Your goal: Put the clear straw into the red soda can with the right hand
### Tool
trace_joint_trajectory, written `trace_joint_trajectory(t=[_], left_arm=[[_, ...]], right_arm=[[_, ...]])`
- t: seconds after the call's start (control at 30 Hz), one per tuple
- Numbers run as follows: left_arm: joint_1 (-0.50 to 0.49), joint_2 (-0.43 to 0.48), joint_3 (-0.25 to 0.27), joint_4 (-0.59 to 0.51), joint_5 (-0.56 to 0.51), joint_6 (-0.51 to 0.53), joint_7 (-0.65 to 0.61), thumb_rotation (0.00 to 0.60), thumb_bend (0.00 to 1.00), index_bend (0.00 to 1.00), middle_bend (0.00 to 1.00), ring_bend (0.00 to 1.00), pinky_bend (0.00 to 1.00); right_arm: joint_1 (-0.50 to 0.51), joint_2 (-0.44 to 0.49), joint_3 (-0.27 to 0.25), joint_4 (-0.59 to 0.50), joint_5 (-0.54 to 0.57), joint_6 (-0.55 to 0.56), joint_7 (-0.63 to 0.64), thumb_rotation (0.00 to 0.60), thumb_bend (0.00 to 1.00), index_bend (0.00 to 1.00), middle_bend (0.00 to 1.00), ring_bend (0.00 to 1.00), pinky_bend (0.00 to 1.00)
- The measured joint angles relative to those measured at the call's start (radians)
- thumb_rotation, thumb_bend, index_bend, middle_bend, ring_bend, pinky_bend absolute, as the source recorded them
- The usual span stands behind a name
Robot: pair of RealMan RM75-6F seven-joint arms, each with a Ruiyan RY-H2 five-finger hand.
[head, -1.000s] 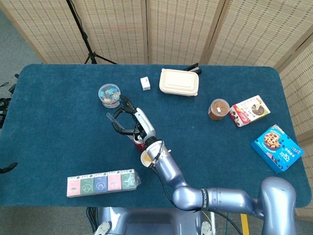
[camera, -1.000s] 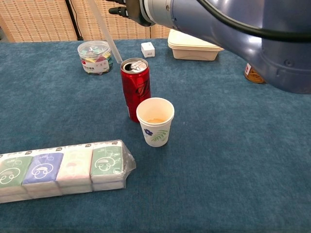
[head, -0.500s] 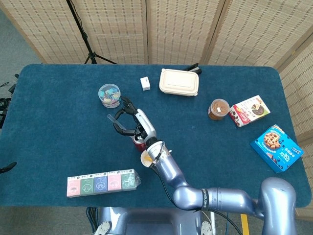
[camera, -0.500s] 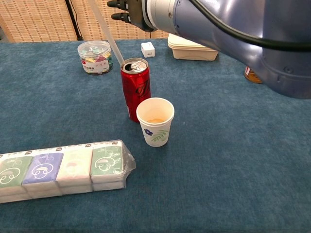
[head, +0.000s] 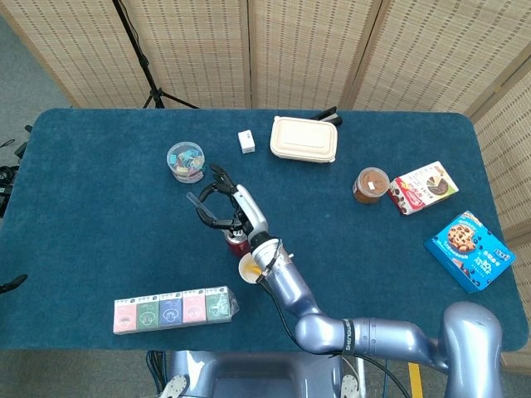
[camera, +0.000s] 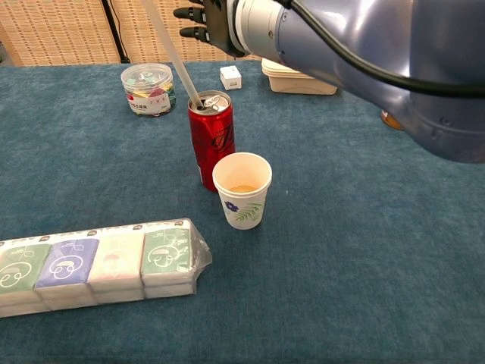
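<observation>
The red soda can (camera: 212, 144) stands upright at the table's middle, its top open; in the head view the red soda can (head: 237, 245) is mostly hidden under my right hand (head: 224, 204). That right hand (camera: 209, 18) hovers above the can and grips the clear straw (camera: 174, 53), which slants down from upper left. The straw's lower tip meets the can's top at the opening; how deep it goes I cannot tell. In the head view the clear straw (head: 196, 201) sticks out left of the fingers. My left hand shows only at the head view's far left edge.
A paper cup (camera: 242, 189) stands right against the can's front. A wrapped tissue pack (camera: 91, 262) lies front left. A clip jar (camera: 148, 87), small white box (camera: 231, 76) and lunchbox (camera: 299, 76) sit behind. A brown jar (head: 371, 184) and cookie boxes (head: 470, 250) lie far right.
My right hand has shifted toward the can with the straw. The straw's lower tip moved from beside the can's left rim onto its top opening.
</observation>
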State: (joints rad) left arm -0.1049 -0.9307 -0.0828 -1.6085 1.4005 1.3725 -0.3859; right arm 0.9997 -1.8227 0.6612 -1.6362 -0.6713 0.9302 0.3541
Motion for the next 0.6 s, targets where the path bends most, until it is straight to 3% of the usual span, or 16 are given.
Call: trace_joint_trajectory(t=[0.6], left_arm=[[0.001, 0.001, -0.001, 0.003, -0.001, -0.001, -0.009, 0.600, 0.00, 0.00, 0.00, 0.00, 0.00]], right_arm=[[-0.011, -0.017, -0.035, 0.039, -0.078, -0.006, 0.004, 0.600, 0.48, 0.59, 0.00, 0.00, 0.00]])
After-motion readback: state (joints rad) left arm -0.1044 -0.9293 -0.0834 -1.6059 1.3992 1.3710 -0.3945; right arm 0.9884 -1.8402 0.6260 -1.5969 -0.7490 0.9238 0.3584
